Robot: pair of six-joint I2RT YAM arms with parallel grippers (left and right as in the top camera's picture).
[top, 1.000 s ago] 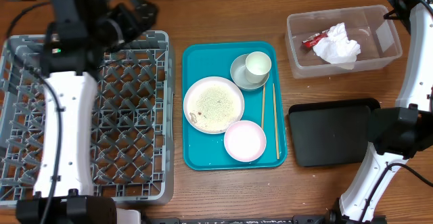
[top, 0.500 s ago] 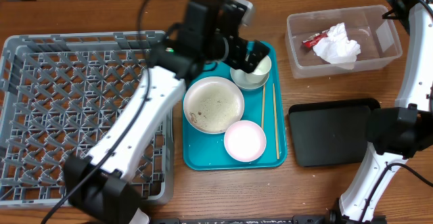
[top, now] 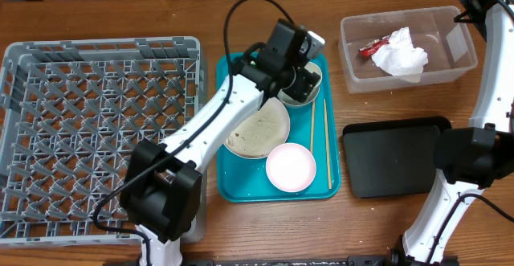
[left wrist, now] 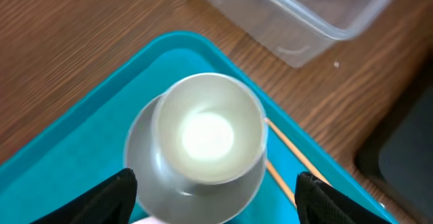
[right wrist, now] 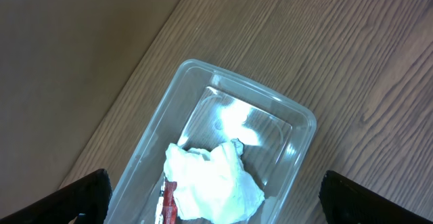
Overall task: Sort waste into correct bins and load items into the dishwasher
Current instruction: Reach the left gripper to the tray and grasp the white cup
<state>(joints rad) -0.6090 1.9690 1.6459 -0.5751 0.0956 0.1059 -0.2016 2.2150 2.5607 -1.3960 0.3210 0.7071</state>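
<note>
The white cup [left wrist: 206,135] stands inside the grey bowl [left wrist: 145,158] at the far end of the teal tray [top: 241,187]. My left gripper [left wrist: 220,198] hovers open just above them, one finger on each side, touching neither. The round plate [top: 261,133] with rice-like scraps, the small white-pink bowl [top: 291,168] and the chopsticks [top: 328,141] lie on the same tray. The napkin [right wrist: 211,183] and red wrapper [right wrist: 168,202] sit in the clear tub [right wrist: 291,126], and my right gripper [right wrist: 226,204] hangs open above it. The grey dish rack [top: 88,137] is empty.
The black tray [top: 393,157] lies right of the teal tray, below the clear tub [top: 450,61]. My left arm [top: 209,129] stretches from the table's front edge across the rack's right wall and part of the plate. The right arm [top: 490,81] stands along the right edge.
My left arm has swung from over the rack's far right corner rightward to the teal tray, and its gripper now hangs over the cup. The right arm has stayed put.
</note>
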